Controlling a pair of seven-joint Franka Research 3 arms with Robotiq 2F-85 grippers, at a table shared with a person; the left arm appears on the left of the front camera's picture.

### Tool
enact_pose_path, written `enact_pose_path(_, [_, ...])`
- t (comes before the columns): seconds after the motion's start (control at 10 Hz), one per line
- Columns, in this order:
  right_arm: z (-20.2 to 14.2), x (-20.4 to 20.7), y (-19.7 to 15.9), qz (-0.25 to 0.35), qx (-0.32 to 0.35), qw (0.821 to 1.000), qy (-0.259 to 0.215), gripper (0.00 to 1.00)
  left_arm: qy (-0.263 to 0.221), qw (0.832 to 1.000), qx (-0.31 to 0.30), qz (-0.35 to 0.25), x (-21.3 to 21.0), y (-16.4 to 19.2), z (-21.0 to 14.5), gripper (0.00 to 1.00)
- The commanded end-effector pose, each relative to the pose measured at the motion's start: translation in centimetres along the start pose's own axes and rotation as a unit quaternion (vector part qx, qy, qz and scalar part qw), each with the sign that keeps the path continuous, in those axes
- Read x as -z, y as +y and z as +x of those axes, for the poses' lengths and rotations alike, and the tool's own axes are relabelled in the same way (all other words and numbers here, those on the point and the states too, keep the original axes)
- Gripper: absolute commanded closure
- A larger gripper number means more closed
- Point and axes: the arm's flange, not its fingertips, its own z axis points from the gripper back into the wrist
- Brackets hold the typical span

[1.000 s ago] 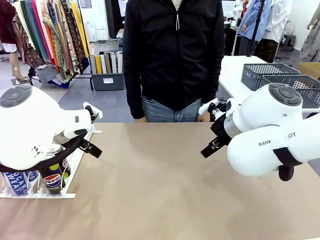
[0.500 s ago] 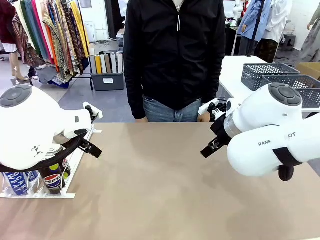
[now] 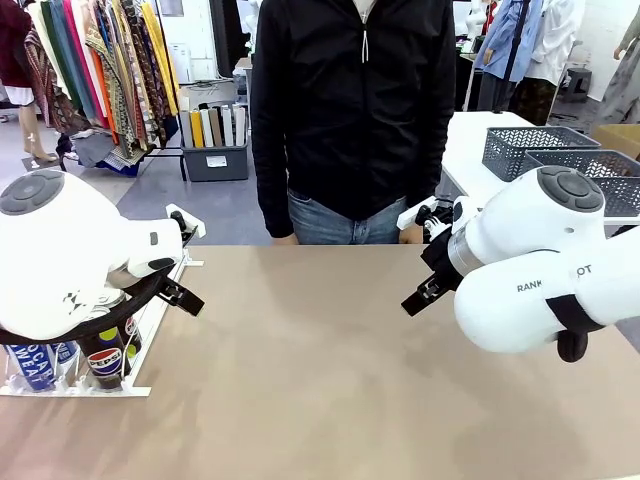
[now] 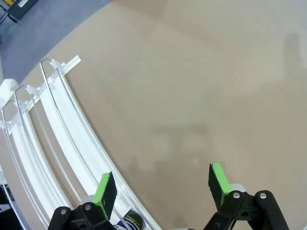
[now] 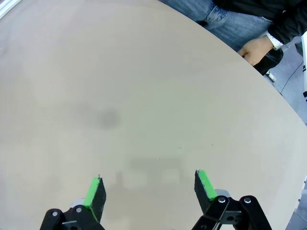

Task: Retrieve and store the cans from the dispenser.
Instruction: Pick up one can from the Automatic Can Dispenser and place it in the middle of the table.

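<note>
Cans (image 3: 105, 362) stand at the low end of the dispenser (image 4: 60, 122), at the desk's (image 3: 330, 380) near left corner. Nothing has been moved in the last second. Left jaws and right jaws are held spread and empty, so retrieval is judged not yet begun.
</note>
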Motion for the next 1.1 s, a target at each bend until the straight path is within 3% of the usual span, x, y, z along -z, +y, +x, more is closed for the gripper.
enact_pose_path(0.0, [-0.1,-0.9,-0.3,0.090,0.022,0.995,0.026,0.00,0.018,0.997,0.015,-0.067,-0.9,-0.3,0.3,0.00])
enact_pose_path(0.1, [-0.4,-2.3,-0.7,0.194,0.054,0.977,0.075,0.00,0.034,0.986,0.027,-0.163,-2.3,-0.7,0.6,0.00])
enact_pose_path(0.2, [-0.7,-4.1,-1.4,0.267,0.118,0.953,0.082,0.00,0.023,0.964,0.031,-0.262,-4.2,-1.2,1.2,0.00])
enact_pose_path(0.3, [-0.4,-6.3,-2.3,0.312,0.233,0.919,0.055,0.00,0.017,0.941,-0.095,-0.325,-6.2,-1.7,2.8,0.00])
enact_pose_path(0.4, [-1.2,-9.8,-2.9,0.428,0.234,0.873,0.006,0.00,-0.010,0.904,-0.116,-0.410,-9.3,-1.9,2.9,0.00])
enact_pose_path(0.5, [-2.9,-13.4,-3.7,0.481,0.231,0.844,-0.056,0.00,-0.055,0.873,-0.114,-0.472,-12.3,-1.0,2.4,0.00])
enact_pose_path(0.6, [-5.5,-17.5,-5.6,0.509,0.252,0.814,-0.121,0.00,-0.134,0.835,-0.105,-0.523,-17.4,1.6,0.5,0.00])
enact_pose_path(0.7, [-8.6,-20.8,-7.4,0.491,0.285,0.801,-0.189,0.00,-0.171,0.822,-0.113,-0.532,-20.0,3.4,-1.0,0.00])
enact_pose_path(0.8, [-12.0,-23.8,-9.1,0.456,0.319,0.787,-0.268,0.00,-0.213,0.825,-0.152,-0.501,-23.6,7.2,-4.5,0.00])
enact_pose_path(0.9, [-14.8,-25.7,-10.8,0.423,0.349,0.769,-0.327,0.00,-0.194,0.825,-0.168,-0.504,-24.7,9.3,-7.2,0.00])
enact_pose_path(1.0, [-17.5,-27.0,-12.3,0.407,0.377,0.744,-0.372,0.00,-0.234,0.818,-0.212,-0.481,-26.1,11.7,-10.6,0.00])
